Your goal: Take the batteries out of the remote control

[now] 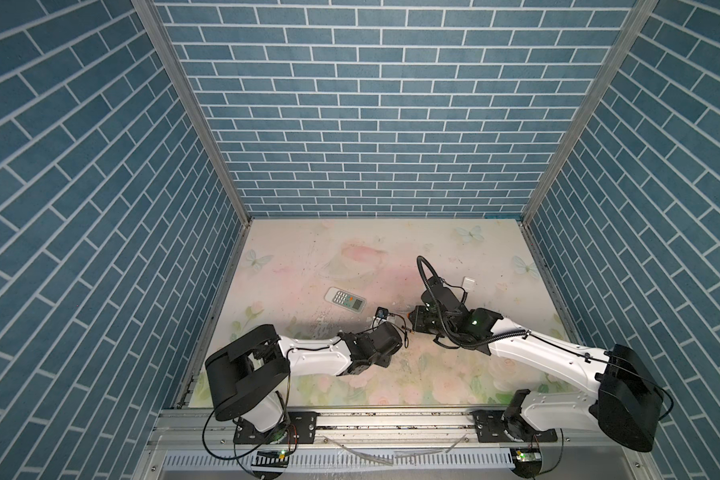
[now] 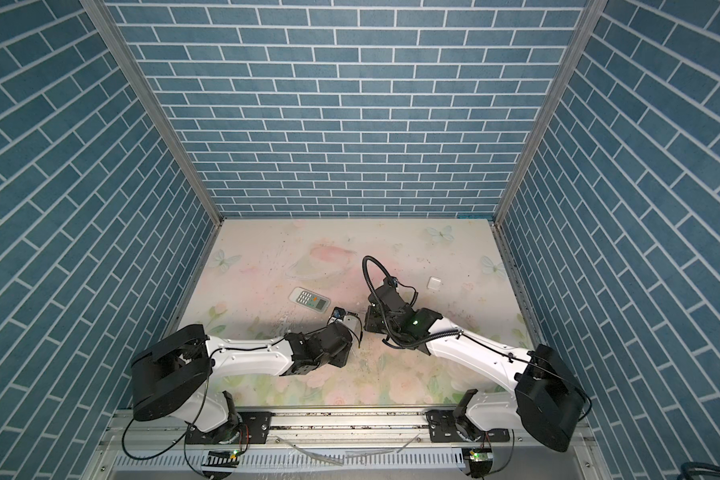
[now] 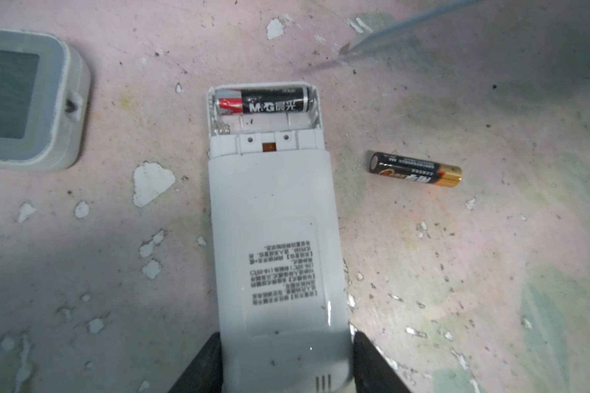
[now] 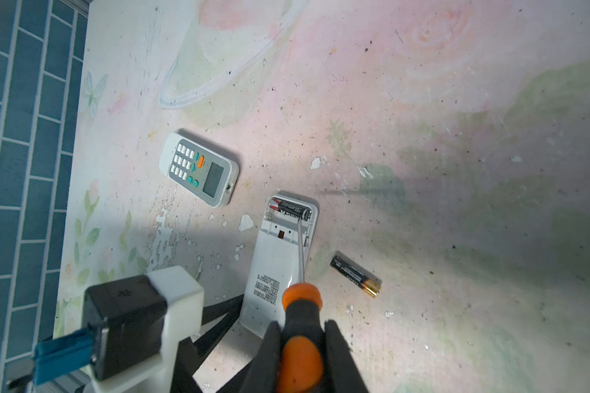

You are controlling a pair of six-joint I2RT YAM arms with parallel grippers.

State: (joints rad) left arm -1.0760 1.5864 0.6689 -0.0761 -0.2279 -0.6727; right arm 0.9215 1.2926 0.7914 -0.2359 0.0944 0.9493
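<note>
Okay, status. Left tool grips the open remote by its solid end, one finger pressed against each long side. The open remote lies face down on the desk, label up, with the compartment uncovered at the far end from the grip.

Fitted battery, black with a red band: it sits crosswise in the compartment slot nearest the open remote's end wall.

Loose battery, black with a gold end: flat on the desk near the open remote's long side and clear of it, level with the compartment and crosswise to the body.

Right tool is clamped narrow on the screwdriver, gripping the orange and black handle. The shaft comes in through the air from the loose battery's side and the tip is short of the fitted battery.

Second remote: face up, buttons and screen showing, on the opposite side of the open remote from the loose battery. It is apart from it.

White square piece: on the desk, well away from the open remote, beyond the right arm.
</note>
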